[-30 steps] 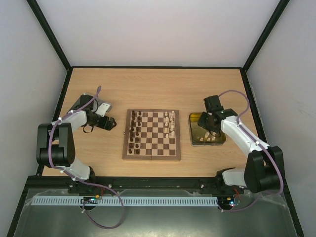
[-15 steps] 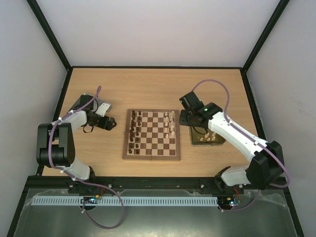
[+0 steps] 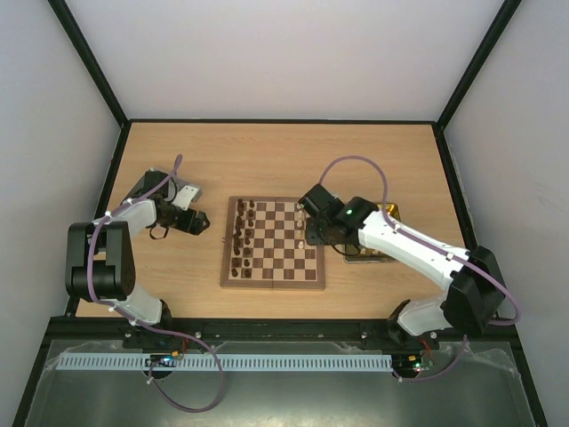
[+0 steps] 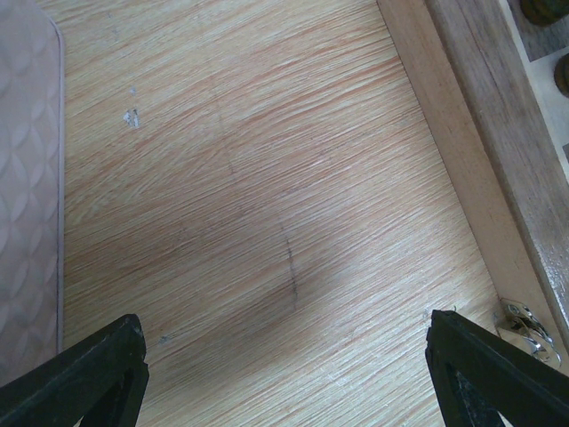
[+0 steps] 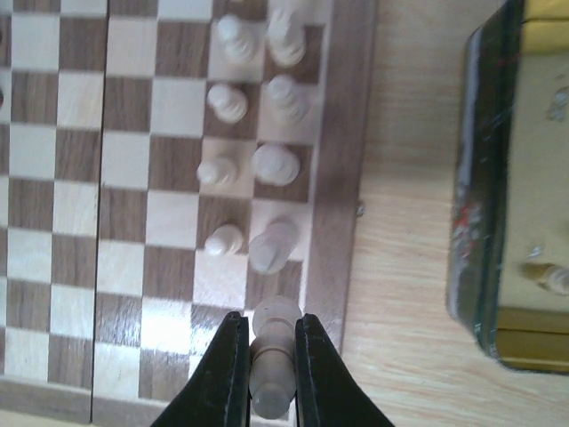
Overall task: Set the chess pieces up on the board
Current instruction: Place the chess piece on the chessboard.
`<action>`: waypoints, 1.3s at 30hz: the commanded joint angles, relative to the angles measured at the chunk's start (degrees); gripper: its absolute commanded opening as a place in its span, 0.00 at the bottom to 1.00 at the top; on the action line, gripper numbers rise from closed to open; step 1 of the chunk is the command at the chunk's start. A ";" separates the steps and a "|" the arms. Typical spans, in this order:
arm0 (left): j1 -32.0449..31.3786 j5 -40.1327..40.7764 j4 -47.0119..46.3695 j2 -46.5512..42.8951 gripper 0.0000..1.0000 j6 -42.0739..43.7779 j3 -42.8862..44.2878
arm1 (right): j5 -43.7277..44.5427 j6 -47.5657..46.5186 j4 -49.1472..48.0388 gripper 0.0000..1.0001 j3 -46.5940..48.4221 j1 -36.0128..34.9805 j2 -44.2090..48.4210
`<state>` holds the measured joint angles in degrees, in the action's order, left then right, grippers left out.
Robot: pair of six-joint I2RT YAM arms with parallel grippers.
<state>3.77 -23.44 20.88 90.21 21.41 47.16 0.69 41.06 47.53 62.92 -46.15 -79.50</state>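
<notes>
The right gripper (image 5: 270,322) was closed on a cream chess piece (image 5: 270,378), one finger on each side of its body and its rounded head showing between the fingertips. It was over the right-hand column of squares of the chessboard (image 3: 273,283), beside the brown border and toward the near right corner. Whether the piece's base touched the square could not be told.

Farther along that edge, more cream pieces (image 5: 274,164) stood in two columns. The one nearest the gripper stood upright. Dark brown pieces (image 3: 240,238) lined the board's left side.

The gold tin tray (image 5: 487,205) sat on the table (image 3: 267,160) just right of the board, and at least one cream figure (image 5: 553,278) lay in it.

The left gripper (image 4: 284,322) was low over bare table just left of the board. Its black fingers (image 4: 93,374) were spread wide with nothing between them. A small metal clasp (image 4: 524,322) showed on the board's side by the right-hand finger.
</notes>
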 commanded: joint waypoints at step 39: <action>-0.10 0.24 0.36 0.13 0.86 0.07 -0.56 | -0.25 3.33 -8.32 0.04 -6.78 -4.71 -7.64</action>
<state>3.77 -23.29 20.88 90.21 21.41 47.13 -0.36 44.21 40.16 56.93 -50.61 -86.52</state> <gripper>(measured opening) 0.861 0.063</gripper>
